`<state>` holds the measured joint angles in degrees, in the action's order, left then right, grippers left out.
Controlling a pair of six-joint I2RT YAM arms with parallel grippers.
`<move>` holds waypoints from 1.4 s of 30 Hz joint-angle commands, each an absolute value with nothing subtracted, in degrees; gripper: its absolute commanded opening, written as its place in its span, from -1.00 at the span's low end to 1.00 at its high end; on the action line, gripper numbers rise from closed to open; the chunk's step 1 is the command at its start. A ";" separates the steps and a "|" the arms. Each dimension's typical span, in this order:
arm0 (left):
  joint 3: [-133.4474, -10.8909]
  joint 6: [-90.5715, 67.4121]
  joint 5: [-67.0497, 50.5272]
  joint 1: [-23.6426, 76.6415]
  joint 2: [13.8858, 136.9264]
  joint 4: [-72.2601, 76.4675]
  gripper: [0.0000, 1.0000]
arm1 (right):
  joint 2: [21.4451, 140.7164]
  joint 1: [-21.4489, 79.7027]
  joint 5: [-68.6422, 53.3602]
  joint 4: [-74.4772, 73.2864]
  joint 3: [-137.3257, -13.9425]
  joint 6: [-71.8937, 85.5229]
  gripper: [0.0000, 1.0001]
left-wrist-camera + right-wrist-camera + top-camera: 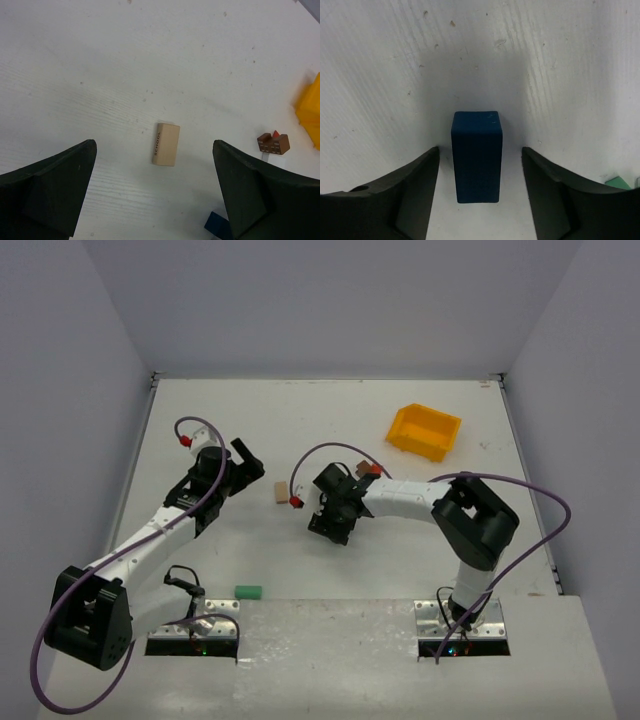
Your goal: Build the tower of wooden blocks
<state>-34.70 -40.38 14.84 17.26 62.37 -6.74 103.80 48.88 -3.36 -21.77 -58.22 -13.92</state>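
A tan block [166, 144] marked "SCHOOL" lies flat on the table; it also shows in the top view [279, 494]. My left gripper [153, 143] is open above and just short of it, empty; in the top view [250, 462] it sits left of the block. A blue block [476, 156] lies on the table between the open fingers of my right gripper [480, 149]. In the top view the right gripper [332, 522] hides it. A brown brick-patterned block with a red tip [273, 143] stands further right. A green block [247, 591] lies near the front edge.
A yellow plastic bin [424, 431] stands at the back right, its edge showing in the left wrist view [311, 110]. A corner of the blue block [215, 223] shows beside my left gripper's right finger. The two grippers are close together mid-table.
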 commanded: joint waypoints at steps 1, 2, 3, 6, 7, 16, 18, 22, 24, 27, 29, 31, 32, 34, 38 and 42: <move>-34.80 -40.14 14.71 17.31 61.17 -5.77 1.00 | 101.47 48.96 -3.40 -18.53 -58.49 -15.36 0.50; -34.75 -40.08 14.68 17.31 61.06 -5.71 1.00 | 100.72 48.96 -3.43 -17.77 -57.87 -15.63 0.55; -34.63 -40.01 14.66 17.31 60.97 -5.71 1.00 | 99.73 48.96 -3.54 -17.18 -57.37 -15.89 0.59; -34.63 -39.66 14.48 17.31 60.42 -5.73 1.00 | 94.65 48.80 -3.33 -16.35 -56.36 -17.30 0.96; -34.52 -39.53 14.44 17.31 60.21 -5.66 1.00 | 92.86 48.67 -2.63 -16.35 -56.40 -17.97 0.97; -33.58 -38.76 13.19 17.31 57.67 -4.75 1.00 | 85.60 37.87 11.54 -16.93 -57.39 4.22 0.97; -33.20 -38.71 13.02 17.31 57.29 -4.34 1.00 | 86.00 35.57 14.25 -18.16 -55.68 10.95 0.97; -33.05 -38.41 12.48 17.31 57.13 -3.96 1.00 | 88.60 32.99 13.62 -18.12 -54.05 16.09 0.97; -33.05 -38.37 12.52 17.31 57.09 -4.12 1.00 | 91.29 31.31 13.29 -18.24 -55.33 17.94 0.97; -32.90 -38.43 12.63 17.31 56.89 -4.22 1.00 | 94.91 29.34 12.44 -18.13 -57.33 19.52 0.97; -32.91 -38.36 12.21 17.31 56.69 -3.94 1.00 | 97.40 29.22 13.27 -17.41 -58.36 20.28 0.97; -32.90 -38.22 11.77 17.33 56.69 -3.88 1.00 | 99.52 29.09 13.53 -16.66 -59.09 21.20 0.97; -33.05 -38.15 11.70 17.39 56.68 -3.96 1.00 | 100.28 29.08 13.50 -16.44 -59.28 21.38 0.97; -32.96 -38.06 11.78 17.31 56.59 -4.13 1.00 | 101.81 28.90 13.00 -16.31 -59.86 21.70 0.97; -32.96 -38.06 11.62 17.31 56.27 -4.13 1.00 | 103.94 28.65 12.23 -12.58 -59.12 20.78 0.95; -32.96 -38.06 11.07 17.31 56.14 -4.20 1.00 | 103.94 28.50 11.13 -11.14 -58.97 21.41 0.67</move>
<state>-33.19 -38.83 12.18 17.26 57.68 -6.24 104.02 28.86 11.65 -14.93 -57.49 20.00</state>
